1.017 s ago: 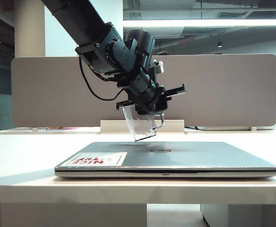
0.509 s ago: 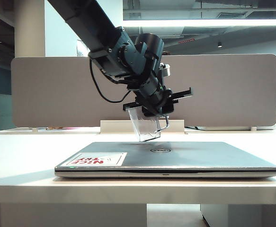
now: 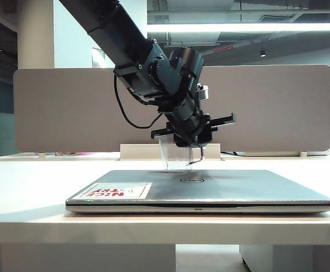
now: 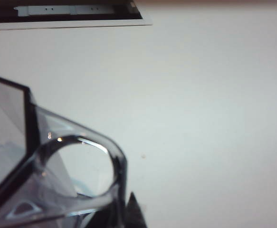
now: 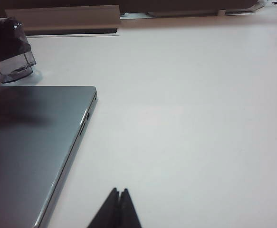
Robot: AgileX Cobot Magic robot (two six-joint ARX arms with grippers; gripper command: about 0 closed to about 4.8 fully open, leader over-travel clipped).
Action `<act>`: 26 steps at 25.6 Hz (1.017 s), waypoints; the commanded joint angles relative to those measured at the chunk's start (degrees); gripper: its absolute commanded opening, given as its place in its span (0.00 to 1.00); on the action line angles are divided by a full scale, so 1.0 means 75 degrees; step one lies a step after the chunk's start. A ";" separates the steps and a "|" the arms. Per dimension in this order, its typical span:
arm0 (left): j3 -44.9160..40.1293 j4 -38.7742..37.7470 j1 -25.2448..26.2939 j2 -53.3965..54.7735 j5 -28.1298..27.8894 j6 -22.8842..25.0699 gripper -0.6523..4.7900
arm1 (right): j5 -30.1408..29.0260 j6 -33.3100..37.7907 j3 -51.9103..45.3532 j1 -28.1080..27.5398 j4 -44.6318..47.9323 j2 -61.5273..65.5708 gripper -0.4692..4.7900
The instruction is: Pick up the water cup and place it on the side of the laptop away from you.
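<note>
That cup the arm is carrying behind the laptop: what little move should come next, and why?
Probably a short lowering, then letting go. The left gripper is shut on the water cup, already beyond the laptop's far edge; the right wrist view shows its base at or just above the table. The right gripper rests shut nearby.

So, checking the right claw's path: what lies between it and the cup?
Bare table and the laptop's corner, in the right wrist view.
</note>
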 commanded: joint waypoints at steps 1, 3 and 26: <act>0.0017 -0.0067 -0.0087 0.0020 0.0029 -0.0073 0.11 | -0.0012 0.0003 -0.0044 0.0006 0.0093 -0.0015 0.09; 0.0017 -0.0067 -0.0096 0.0102 0.0038 -0.0076 0.11 | -0.0012 0.0003 -0.0044 0.0006 0.0090 -0.0015 0.09; 0.0017 -0.0125 -0.0085 0.0195 0.0093 -0.0073 0.13 | -0.0012 0.0003 -0.0044 0.0006 0.0093 -0.0015 0.09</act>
